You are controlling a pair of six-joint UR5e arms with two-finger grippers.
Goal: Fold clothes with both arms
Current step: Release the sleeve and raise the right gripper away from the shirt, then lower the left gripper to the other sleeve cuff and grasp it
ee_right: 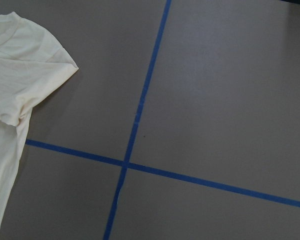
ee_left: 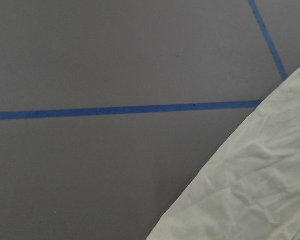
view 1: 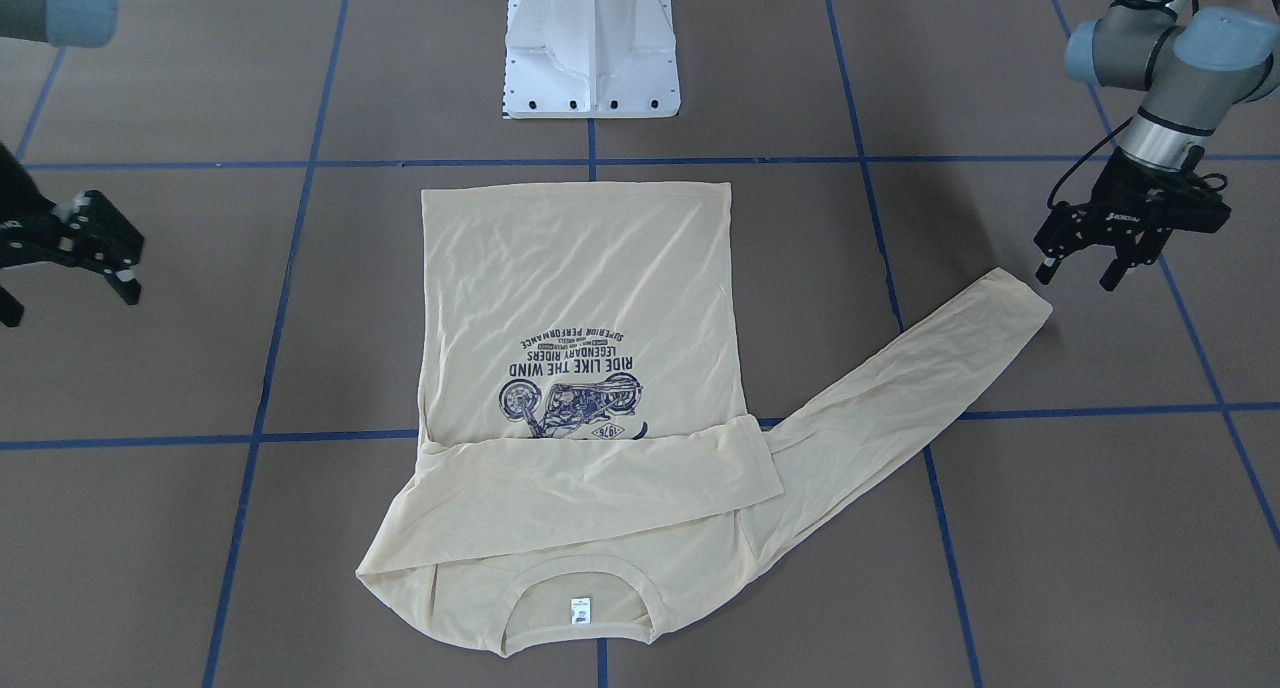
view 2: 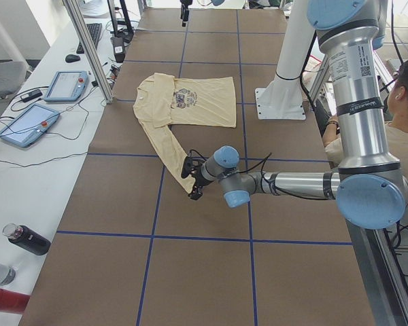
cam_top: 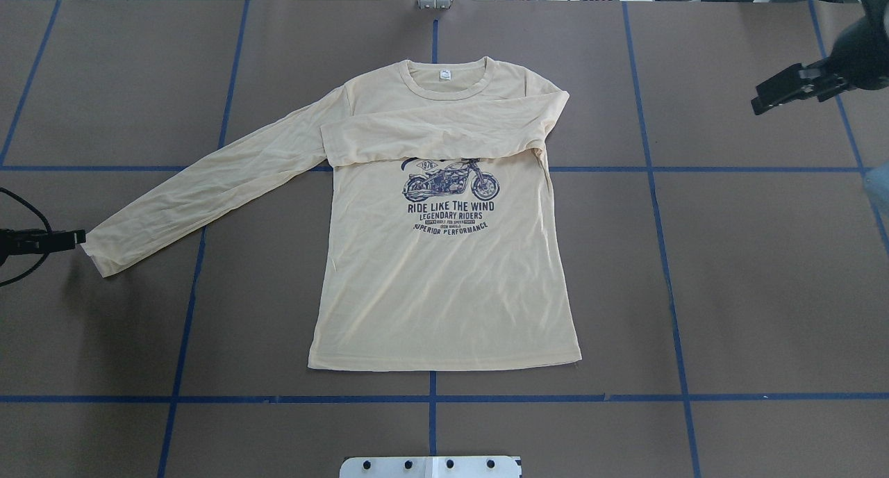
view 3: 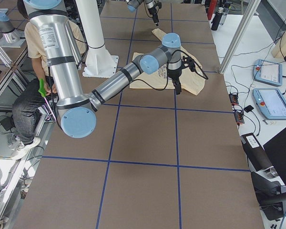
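The cream long-sleeved T-shirt (cam_top: pixel 444 276) lies flat with its print up and its collar (cam_top: pixel 448 82) away from the robot. One sleeve (cam_top: pixel 444 130) is folded across the chest. The other sleeve (cam_top: pixel 208 186) stretches out over the table and also shows in the left wrist view (ee_left: pixel 250 185). My left gripper (view 1: pixel 1075 280) hovers open just beyond that sleeve's cuff (view 1: pixel 1015 298), holding nothing. My right gripper (view 1: pixel 70 306) is open and empty, well off the shirt's folded side. The right wrist view catches the shirt's shoulder (ee_right: pixel 20 85).
The white pedestal base (view 1: pixel 592 48) stands behind the shirt's hem. Blue tape lines (cam_top: pixel 434 398) grid the brown table. A seated person (view 2: pixel 404 115) is beside the robot. Tablets (view 2: pixel 27 125) and bottles (view 2: pixel 27 239) lie on the white side bench.
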